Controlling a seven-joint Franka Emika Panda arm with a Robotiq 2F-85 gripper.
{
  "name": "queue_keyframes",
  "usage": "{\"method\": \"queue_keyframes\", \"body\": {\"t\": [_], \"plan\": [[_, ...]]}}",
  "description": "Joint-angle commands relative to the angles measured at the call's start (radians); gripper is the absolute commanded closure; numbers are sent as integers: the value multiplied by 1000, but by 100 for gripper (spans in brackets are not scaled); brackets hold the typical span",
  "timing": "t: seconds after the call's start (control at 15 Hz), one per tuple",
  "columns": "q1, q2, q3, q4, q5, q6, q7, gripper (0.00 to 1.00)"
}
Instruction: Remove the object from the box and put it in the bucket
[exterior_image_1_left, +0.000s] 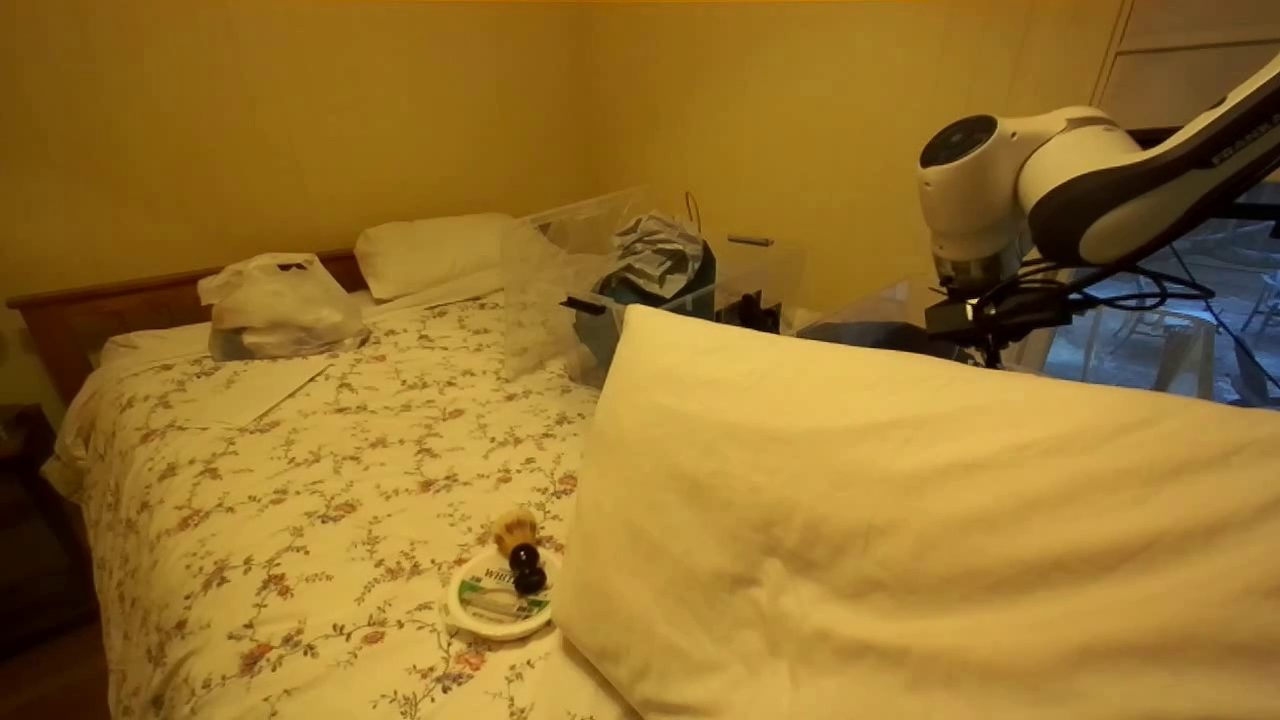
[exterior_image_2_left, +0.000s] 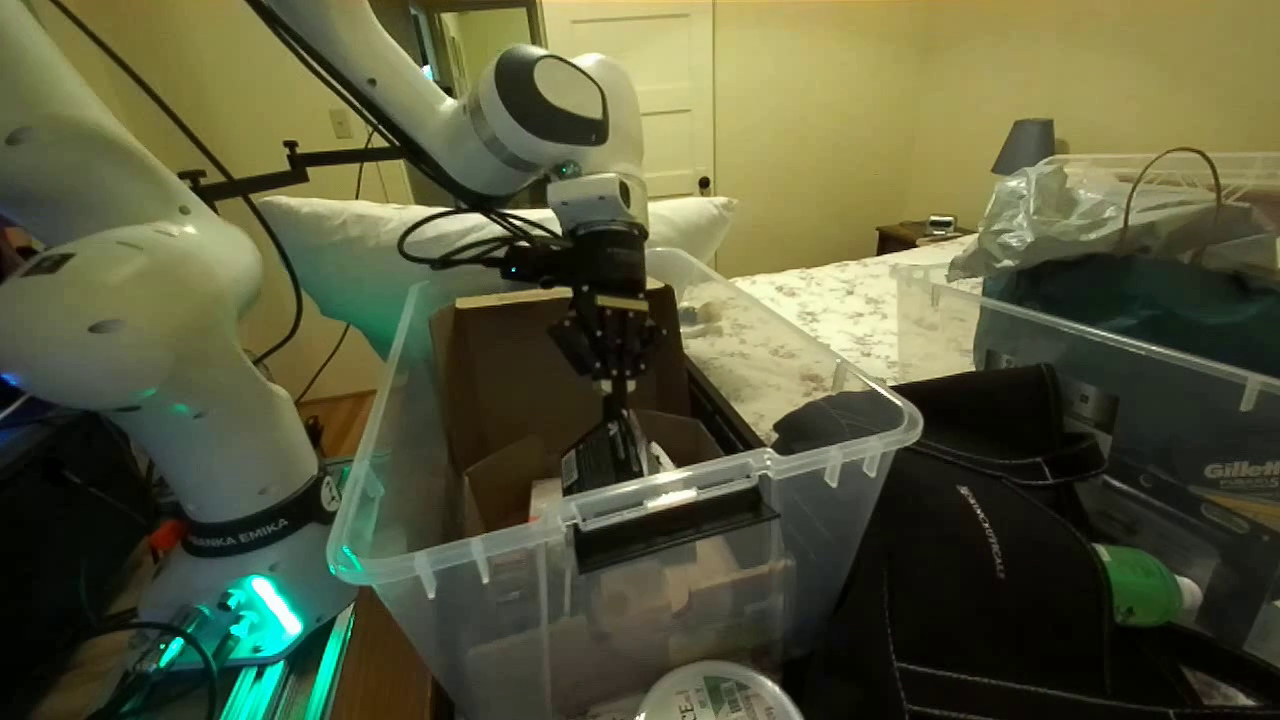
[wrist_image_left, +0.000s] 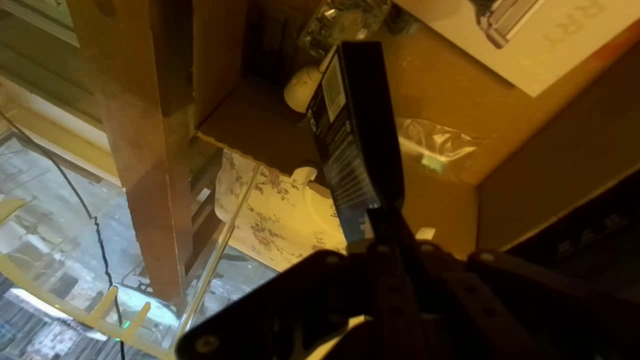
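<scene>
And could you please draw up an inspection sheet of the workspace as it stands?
Surface: floral bedspread, with a round white container and a shaving brush.
Job's things: black carton in the grasp; cardboard box inside a clear bin; cannot tell which thing is the bucket.
Clutter: black fabric bag beside the clear bin; green bottle; white plastic bag on the bedspread.
Hand: shut on one end of the black carton.
Cables: black cables loop beside the arm.
Surroundings: large pillow, door, lamp.
</scene>
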Motion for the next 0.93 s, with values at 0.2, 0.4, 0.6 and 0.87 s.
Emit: {"method": "queue_keyframes", "body": {"t": [0.2,0.4,0.6,0.87], "plan": [[-26,-120,111,-20,-15,14,253,99],[-20,-104,108,-1,-11,-2,187,98],[-23,-102,107,-1,-11,-2,194,98],[-37,-75,140,11,-70,4,290,99]]}}
